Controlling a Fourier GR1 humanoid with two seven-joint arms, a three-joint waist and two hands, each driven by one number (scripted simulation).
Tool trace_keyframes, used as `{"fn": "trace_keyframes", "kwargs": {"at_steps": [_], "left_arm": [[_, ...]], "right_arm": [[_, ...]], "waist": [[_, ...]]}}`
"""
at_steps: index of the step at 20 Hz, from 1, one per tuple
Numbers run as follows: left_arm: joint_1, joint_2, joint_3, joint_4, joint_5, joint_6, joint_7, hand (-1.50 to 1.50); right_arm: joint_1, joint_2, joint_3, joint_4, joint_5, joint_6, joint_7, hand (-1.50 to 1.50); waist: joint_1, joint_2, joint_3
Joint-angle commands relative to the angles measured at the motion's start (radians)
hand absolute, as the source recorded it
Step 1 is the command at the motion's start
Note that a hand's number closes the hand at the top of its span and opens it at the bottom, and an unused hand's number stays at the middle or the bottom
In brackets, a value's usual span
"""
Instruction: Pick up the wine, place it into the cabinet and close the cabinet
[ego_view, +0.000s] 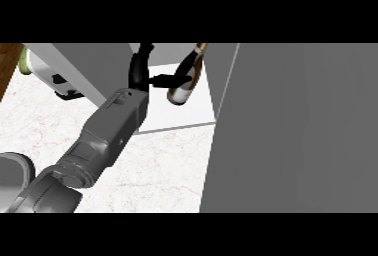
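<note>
The wine bottle (189, 70) is dark with a pale label and stands slightly tilted between the cabinet's two open doors, over the white shelf floor (181, 116). My left hand (139, 74) reaches in from the lower left on its grey forearm. Its fingers point toward the top of the view, clear of the bottle, and only the thumb (167, 79) reaches across to the bottle's left side. The bottle's neck points toward the top of the view and its round base is nearest me. The right cabinet door (295, 130) is a large grey panel that fills the right half. My right hand does not show.
The left cabinet door (81, 65) stands open at the upper left, with a small black and white thing (65, 86) under its lower edge. A green object (25, 61) sits at the far left by a wooden strip. White marbled counter (162, 165) lies below.
</note>
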Motion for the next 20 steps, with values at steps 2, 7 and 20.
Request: {"fn": "trace_keyframes", "kwargs": {"at_steps": [2,7,20], "left_arm": [[-0.007,0.015,0.017,-0.026,0.012,-0.111,-0.038,-1.50],[-0.030,-0.010,0.079,-0.059,0.068,-0.191,-0.057,1.50],[-0.066,-0.061,0.101,-0.079,0.074,-0.330,-0.053,-1.50]], "right_arm": [[0.041,-0.021,0.004,-0.126,-0.040,0.006,0.045,-1.50],[0.064,-0.034,-0.009,-0.132,-0.043,0.005,0.038,-1.50],[0.119,-0.068,-0.045,-0.211,-0.041,-0.017,0.068,-1.50]], "waist": [[0.014,-0.002,-0.001],[0.020,-0.007,-0.001],[0.074,-0.030,0.002]]}}
